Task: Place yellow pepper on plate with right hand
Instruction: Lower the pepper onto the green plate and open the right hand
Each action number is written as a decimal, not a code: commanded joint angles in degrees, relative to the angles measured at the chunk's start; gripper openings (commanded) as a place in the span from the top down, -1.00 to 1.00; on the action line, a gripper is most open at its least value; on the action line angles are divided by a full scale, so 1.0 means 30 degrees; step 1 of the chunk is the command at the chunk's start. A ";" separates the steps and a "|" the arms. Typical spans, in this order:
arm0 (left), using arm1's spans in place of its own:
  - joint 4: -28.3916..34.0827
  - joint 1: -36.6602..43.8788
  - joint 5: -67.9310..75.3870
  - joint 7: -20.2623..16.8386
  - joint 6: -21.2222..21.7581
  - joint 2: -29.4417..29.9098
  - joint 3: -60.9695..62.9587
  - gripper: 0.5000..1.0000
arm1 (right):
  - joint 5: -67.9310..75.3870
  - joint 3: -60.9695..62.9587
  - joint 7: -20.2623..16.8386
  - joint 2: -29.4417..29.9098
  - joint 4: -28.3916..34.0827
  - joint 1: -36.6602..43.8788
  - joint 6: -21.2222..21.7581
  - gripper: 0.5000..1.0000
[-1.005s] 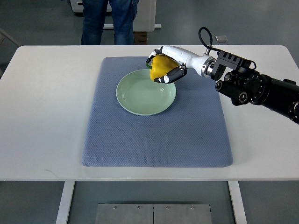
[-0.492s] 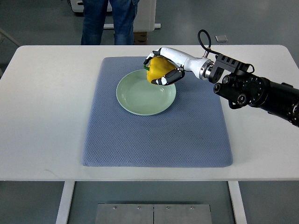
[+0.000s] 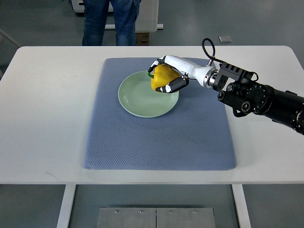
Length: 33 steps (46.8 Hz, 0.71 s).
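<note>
Yellow pepper (image 3: 161, 78) sitting in the grip of the right hand (image 3: 167, 76), right over the far right part of the pale green plate (image 3: 142, 97). Hard to tell whether actually touching the plate or just above it. A bit of green stem end peeking out at the far left side of the pepper. White-and-black fingers (image 3: 170, 86) curled around it from the near side, more fingers wrapped over the top, so definitely clamped on the pepper, not loose.

Plate round, shallow, otherwise bare, lying on the blue-grey textured mat (image 3: 156, 137), toward the mat's far half. Mat spread flat on the white table (image 3: 42, 109), covering the middle.

Right arm (image 3: 261, 97) coming in from the right edge: white wrist section, then a metal collar, then bulky black housing with a few round fittings, and a black cable loop (image 3: 207, 47) sticking up near the wrist. No left arm anywhere in the shot.

Beyond the far table edge, a person's legs in blue jeans (image 3: 111, 21), standing well apart from the mat. Small grey square thing (image 3: 225, 39) on the floor past the far right of the table, too small to make out.
</note>
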 commanded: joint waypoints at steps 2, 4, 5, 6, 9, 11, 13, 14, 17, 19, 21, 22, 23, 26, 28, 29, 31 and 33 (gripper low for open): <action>0.0000 0.0000 0.0000 0.0000 0.0000 0.0000 0.0000 -1.00 | 0.0001 0.0036 0.0000 0.0001 0.0017 -0.0133 0.0000 1.00; 0.0000 0.0000 0.0000 0.0000 0.0000 0.0000 0.0000 -1.00 | 0.0001 0.0036 0.0000 0.0001 0.0017 -0.0192 0.0000 1.00; 0.0000 0.0000 0.0000 0.0000 0.0000 0.0000 0.0000 -1.00 | 0.0001 0.0065 0.0000 0.0001 0.0017 -0.0192 0.0000 1.00; 0.0000 0.0000 0.0000 0.0000 0.0000 0.0000 0.0000 -1.00 | 0.0001 0.0123 0.0000 0.0001 0.0046 -0.0192 0.0000 1.00; 0.0000 0.0000 0.0000 0.0000 0.0000 0.0000 0.0000 -1.00 | 0.0001 0.0416 0.0000 0.0001 0.0046 -0.0221 0.0000 1.00; 0.0000 0.0000 0.0000 0.0000 0.0000 0.0000 0.0000 -1.00 | 0.0001 0.0621 0.0000 0.0001 0.0046 -0.0251 0.0000 1.00; 0.0000 0.0000 0.0000 0.0000 0.0000 0.0000 0.0000 -1.00 | 0.0030 0.0796 0.0000 0.0001 0.0046 -0.0251 0.0000 0.78; 0.0000 0.0000 0.0000 0.0000 0.0000 0.0000 0.0000 -1.00 | 0.0030 0.0855 0.0000 0.0001 0.0046 -0.0251 0.0000 0.58; 0.0000 0.0000 0.0000 0.0000 0.0000 0.0000 0.0000 -1.00 | 0.0030 0.1031 0.0000 0.0001 0.0046 -0.0280 0.0000 -0.14; 0.0000 0.0000 0.0000 0.0000 0.0000 0.0000 0.0000 -1.00 | 0.0030 0.1090 0.0000 0.0001 0.0046 -0.0280 0.0000 -0.68; 0.0000 0.0000 0.0000 0.0000 0.0000 0.0000 0.0000 -1.00 | 0.0030 0.1090 0.0000 0.0001 0.0046 -0.0280 0.0000 -0.99; 0.0000 0.0000 0.0000 0.0000 0.0000 0.0000 0.0000 -1.00 | 0.0030 0.1090 0.0000 0.0001 0.0046 -0.0280 0.0000 -0.99; 0.0000 0.0000 0.0000 0.0000 0.0000 0.0000 0.0000 -1.00 | 0.0030 0.1090 0.0000 0.0001 0.0046 -0.0280 0.0000 -0.99; 0.0000 0.0000 0.0000 0.0000 0.0000 0.0000 0.0000 -1.00 | 0.0030 0.1090 0.0000 0.0001 0.0046 -0.0280 0.0000 -1.00; 0.0000 0.0000 0.0000 0.0000 0.0000 0.0000 0.0000 -1.00 | 0.0030 0.1090 0.0000 0.0001 0.0046 -0.0280 0.0000 -1.00; 0.0000 0.0000 0.0000 0.0000 0.0000 0.0000 0.0000 -1.00 | 0.0030 0.1061 0.0000 0.0001 0.0046 -0.0280 0.0000 -1.00; 0.0000 0.0000 0.0000 0.0000 0.0000 0.0000 0.0000 -1.00 | 0.0030 0.1061 0.0000 0.0001 0.0046 -0.0251 0.0000 -1.00; 0.0000 0.0000 0.0000 0.0000 0.0000 0.0000 0.0000 -1.00 | 0.0001 0.1061 0.0000 0.0001 0.0046 -0.0251 0.0000 -1.00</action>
